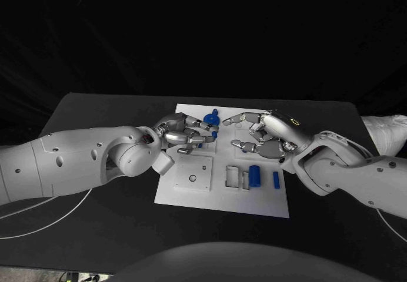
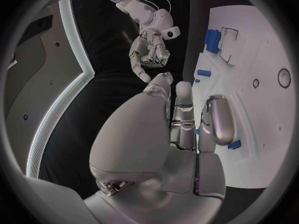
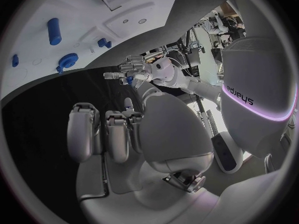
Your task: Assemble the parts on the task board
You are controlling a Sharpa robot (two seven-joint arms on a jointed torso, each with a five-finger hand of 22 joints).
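Observation:
The white task board [image 1: 222, 200] lies mid-table. My left hand [image 1: 180, 134] hovers over its far left part and pinches a small blue part [image 1: 214, 134] at its fingertips; the right wrist view shows that hand [image 3: 134, 73] raised with blue between the fingers. Just beyond it a blue gear-like part [image 1: 209, 120] stands on the board. My right hand [image 1: 264, 134] hangs over the far right part of the board, fingers apart and loosely curled, holding nothing. A blue cylinder [image 1: 254, 174] and a slim blue peg [image 1: 276, 180] lie nearer on the board.
A grey open frame [image 1: 233, 177] lies beside the cylinder, and a square white plate with a hole [image 1: 193, 174] sits on the board's left part. Black table [image 1: 102, 117] surrounds the board. White cables trail at the near left [image 1: 51, 223].

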